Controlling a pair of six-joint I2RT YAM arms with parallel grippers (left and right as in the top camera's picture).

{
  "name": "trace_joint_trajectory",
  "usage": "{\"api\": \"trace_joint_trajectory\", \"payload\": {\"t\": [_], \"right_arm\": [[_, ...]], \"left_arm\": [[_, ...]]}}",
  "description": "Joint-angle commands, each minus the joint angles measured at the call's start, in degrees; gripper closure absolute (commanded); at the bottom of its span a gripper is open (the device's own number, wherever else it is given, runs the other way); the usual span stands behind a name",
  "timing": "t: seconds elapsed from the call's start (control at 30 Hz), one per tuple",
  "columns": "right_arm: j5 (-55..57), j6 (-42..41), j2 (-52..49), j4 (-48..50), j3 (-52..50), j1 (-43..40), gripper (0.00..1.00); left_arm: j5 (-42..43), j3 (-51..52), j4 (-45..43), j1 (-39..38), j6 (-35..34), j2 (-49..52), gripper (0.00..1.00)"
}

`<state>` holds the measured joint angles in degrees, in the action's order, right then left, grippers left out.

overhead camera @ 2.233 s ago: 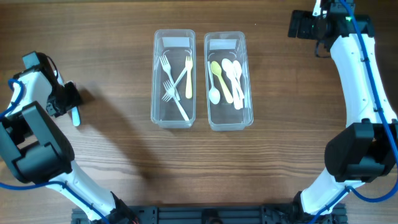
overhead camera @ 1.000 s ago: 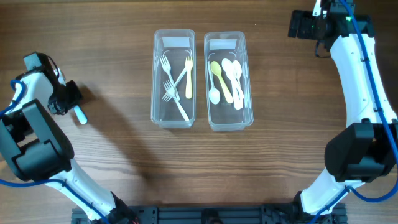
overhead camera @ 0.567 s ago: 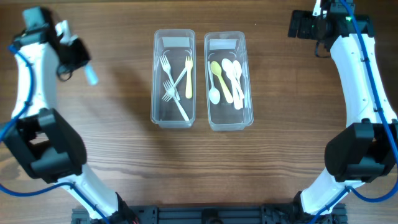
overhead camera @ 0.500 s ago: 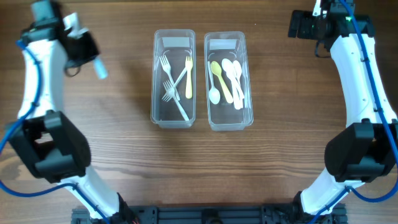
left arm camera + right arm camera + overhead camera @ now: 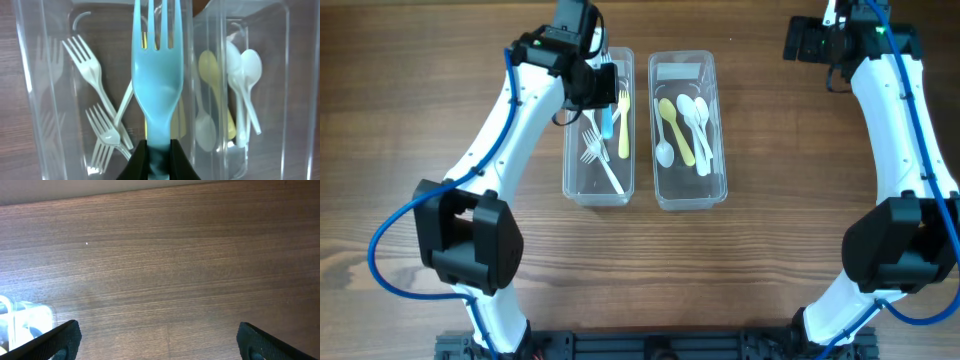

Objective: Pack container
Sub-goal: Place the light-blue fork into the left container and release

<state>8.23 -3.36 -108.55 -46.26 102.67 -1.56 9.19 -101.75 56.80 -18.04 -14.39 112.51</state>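
My left gripper [image 5: 599,92] is shut on a light blue plastic fork [image 5: 156,80] and holds it above the left clear container [image 5: 576,180], tines pointing away. The fork also shows in the overhead view [image 5: 607,120]. That container holds white forks [image 5: 90,75] and a yellow fork [image 5: 623,125]. The right clear container [image 5: 718,185] holds white and yellow spoons [image 5: 685,125]. My right gripper [image 5: 157,342] is open and empty over bare wood at the far right back [image 5: 805,40].
The two containers stand side by side at the table's middle back. Each has a white label at its far end [image 5: 603,67]. Brown wood table [image 5: 770,250] lies all around them.
My left arm has swung from the far left edge of the table to over the left container, carrying the blue fork. The right arm has not moved.
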Motion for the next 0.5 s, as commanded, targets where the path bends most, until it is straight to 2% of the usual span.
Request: {"api": "trace_joint_trajectory", "payload": {"t": [0.0, 0.1, 0.17, 0.2, 0.27, 0.3, 0.47], "right_arm": [[0.98, 0.35, 0.02, 0.22, 0.00, 0.09, 0.00], [0.96, 0.33, 0.02, 0.20, 0.00, 0.09, 0.00], [0.98, 0.33, 0.02, 0.20, 0.00, 0.09, 0.00], [0.98, 0.35, 0.02, 0.20, 0.00, 0.09, 0.00], [0.98, 0.33, 0.02, 0.22, 0.00, 0.09, 0.00], [0.98, 0.33, 0.02, 0.20, 0.00, 0.09, 0.00], [0.98, 0.33, 0.02, 0.20, 0.00, 0.09, 0.00]], "left_arm": [[-3.32, -0.46, 0.37, -0.11, -1.09, -0.04, 0.96], [-3.54, -0.46, 0.09, -0.11, -1.07, 3.15, 0.96], [-3.54, -0.46, -0.70, -0.11, -1.07, 4.46, 0.90], [-3.52, -0.46, -1.09, -0.11, -1.07, 4.76, 0.81], [-3.52, -0.48, -2.25, -0.09, -1.07, 4.96, 0.42], [-3.50, -0.55, -2.67, -0.07, -1.07, 4.90, 0.37], [-4.26, -7.65, -0.04, 1.62, 0.90, 1.42, 0.32]]}}
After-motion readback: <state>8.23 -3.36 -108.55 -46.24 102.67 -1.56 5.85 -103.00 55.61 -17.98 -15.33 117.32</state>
